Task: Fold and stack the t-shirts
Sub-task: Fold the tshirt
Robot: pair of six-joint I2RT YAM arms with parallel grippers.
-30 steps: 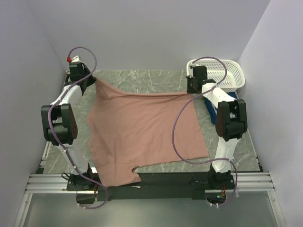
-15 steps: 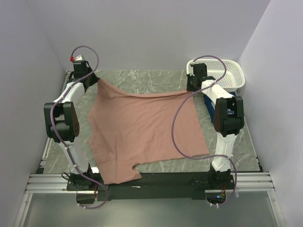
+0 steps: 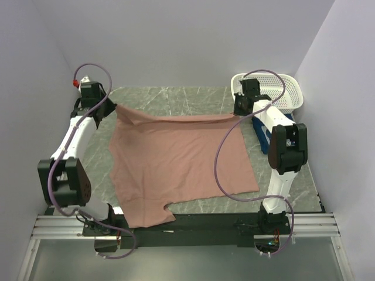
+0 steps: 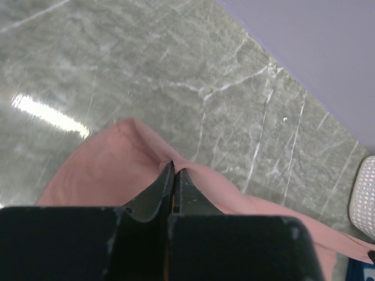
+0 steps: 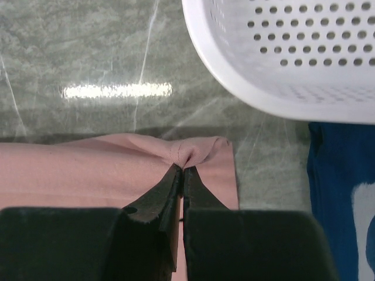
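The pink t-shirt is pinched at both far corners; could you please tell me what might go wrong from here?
The left gripper and right gripper each pinch only a small fold of the pink t-shirt, so it could slip out under tension.
The right gripper sits close to the white basket and blue t-shirt; a sideways move might bump them.
The shirt's near corner reaches onto the black front bar and may snag.

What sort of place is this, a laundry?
Likely a robotics test bench, not a laundry: plain walls box in a marble-look table, and a left arm and right arm bolted to a metal rail hold a pink t-shirt.
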